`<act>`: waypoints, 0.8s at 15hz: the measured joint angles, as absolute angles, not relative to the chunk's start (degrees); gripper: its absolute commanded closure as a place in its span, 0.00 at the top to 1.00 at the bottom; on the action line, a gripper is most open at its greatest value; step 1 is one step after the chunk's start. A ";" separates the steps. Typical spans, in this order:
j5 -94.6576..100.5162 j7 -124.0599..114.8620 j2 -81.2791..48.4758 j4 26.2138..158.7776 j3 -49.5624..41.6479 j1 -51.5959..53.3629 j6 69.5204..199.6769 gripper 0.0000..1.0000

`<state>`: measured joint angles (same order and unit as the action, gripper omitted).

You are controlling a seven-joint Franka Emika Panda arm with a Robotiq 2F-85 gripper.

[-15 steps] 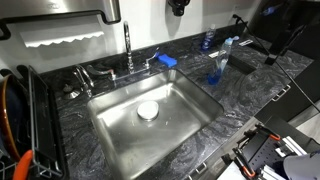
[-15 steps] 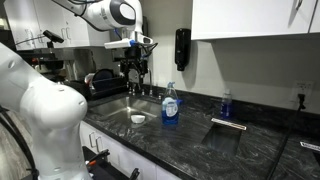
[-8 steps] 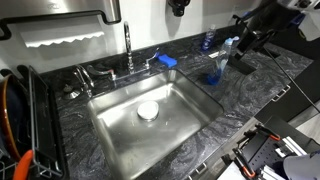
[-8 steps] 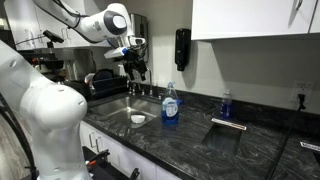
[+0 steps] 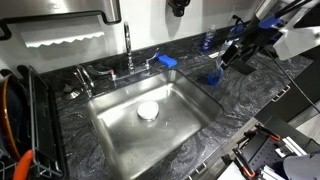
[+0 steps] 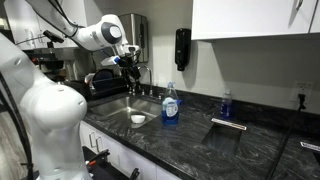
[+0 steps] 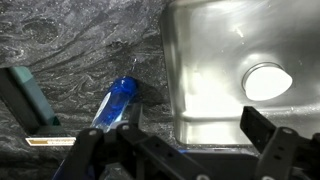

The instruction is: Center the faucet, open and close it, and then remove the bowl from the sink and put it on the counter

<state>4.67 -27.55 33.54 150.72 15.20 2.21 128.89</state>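
Observation:
The faucet [image 5: 128,42] stands upright behind the sink [image 5: 185,125], its chrome spout over the back rim. The small white bowl [image 5: 148,110] lies at the drain; it also shows as the bowl [image 6: 138,118] and the bowl [image 7: 267,82]. My gripper [image 5: 233,54] hangs open over the dark counter [image 5: 250,95], to one side of the sink and above a blue soap bottle [image 5: 215,68]. In the wrist view my gripper [image 7: 190,150] holds nothing, and the sink's corner [image 7: 200,90] shows between its spread fingers. In an exterior view my gripper [image 6: 129,66] hovers above the sink's far side.
The blue soap bottle [image 7: 118,100] [image 6: 171,105] stands on the counter by the sink's edge. A blue object [image 5: 166,60] lies by the faucet's base. A dish rack [image 5: 15,125] borders the sink's other side. Another blue bottle [image 6: 226,103] stands further along the counter.
The arm has swung sideways and come lower, bringing the gripper over the counter by the blue soap bottle. The jaws stay open. Bowl and faucet have not moved.

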 measured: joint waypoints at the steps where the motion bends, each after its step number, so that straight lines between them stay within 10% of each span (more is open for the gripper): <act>1: 4.18 -27.87 31.94 150.65 15.20 2.20 129.80 1.00; 12: 0.31 -26.29 20.26 146.18 13.63 3.16 132.78 1.00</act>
